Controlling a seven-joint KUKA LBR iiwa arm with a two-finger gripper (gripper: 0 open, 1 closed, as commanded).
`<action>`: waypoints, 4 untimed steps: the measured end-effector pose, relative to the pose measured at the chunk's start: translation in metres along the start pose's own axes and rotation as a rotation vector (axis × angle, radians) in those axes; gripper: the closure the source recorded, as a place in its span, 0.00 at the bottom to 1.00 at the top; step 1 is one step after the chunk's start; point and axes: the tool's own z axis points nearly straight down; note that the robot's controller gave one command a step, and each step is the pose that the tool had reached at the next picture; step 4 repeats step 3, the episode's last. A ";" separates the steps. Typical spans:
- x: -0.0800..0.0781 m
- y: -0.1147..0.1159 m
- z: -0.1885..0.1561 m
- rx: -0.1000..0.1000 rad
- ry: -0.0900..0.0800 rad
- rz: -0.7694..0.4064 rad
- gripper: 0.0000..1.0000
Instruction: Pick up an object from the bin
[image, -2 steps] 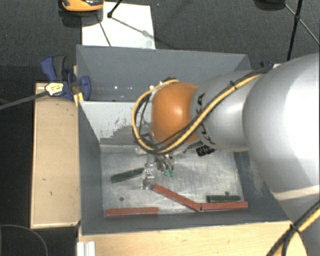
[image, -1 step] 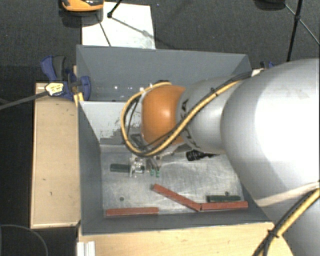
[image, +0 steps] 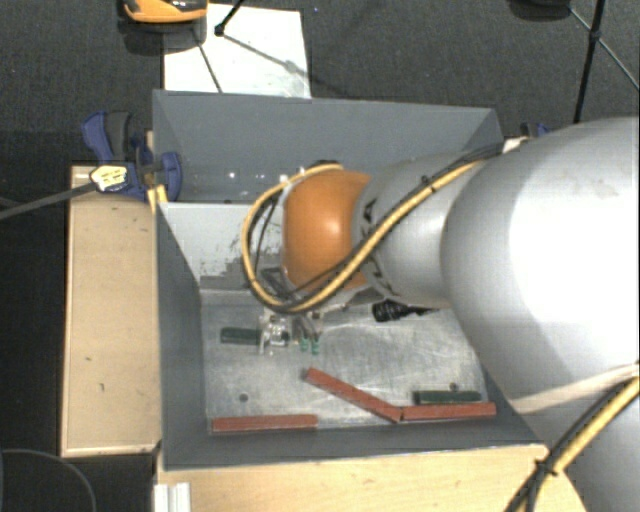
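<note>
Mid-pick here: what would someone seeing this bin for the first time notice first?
The silver arm with its orange cover dominates, reaching in from the right. Its gripper is low over the bin floor, beside a small dark green bar on the left. Reddish-brown strips lie toward the front: front-left strip, tilted middle strip, front-right strip.

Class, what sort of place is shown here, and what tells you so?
Most likely a robotics lab set up for bin-picking trials: a large silver robot arm with cables reaches into a grey metal bin, and a few reddish-brown strips lie loose on its floor.
</note>
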 end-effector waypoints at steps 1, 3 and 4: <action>0.000 -0.001 -0.001 0.000 0.001 -0.002 1.00; 0.015 -0.024 -0.151 0.004 0.004 -0.189 1.00; 0.015 -0.024 -0.151 0.004 0.004 -0.189 1.00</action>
